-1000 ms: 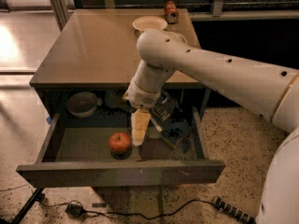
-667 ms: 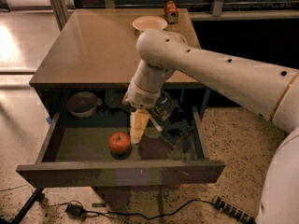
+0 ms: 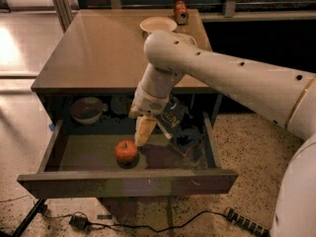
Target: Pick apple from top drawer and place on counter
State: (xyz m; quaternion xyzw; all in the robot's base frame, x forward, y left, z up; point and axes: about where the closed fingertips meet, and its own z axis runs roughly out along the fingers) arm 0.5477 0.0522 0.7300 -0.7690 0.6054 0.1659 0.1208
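gripper (image 3: 142, 139) slightly left of before, just beside apple (image 3: 126, 151) | apple unmoved in top drawer (image 3: 128, 182) | jaws: cannot tell

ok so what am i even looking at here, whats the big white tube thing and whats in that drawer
The white tube is a robot arm, seen by one camera looking down past it. Its gripper hangs inside the open top drawer, just right of a red apple that lies on the drawer floor. The apple is not lifted. Above is the tan counter, with a pale plate and a can at its far edge. A bowl sits in the shadow at the back left.
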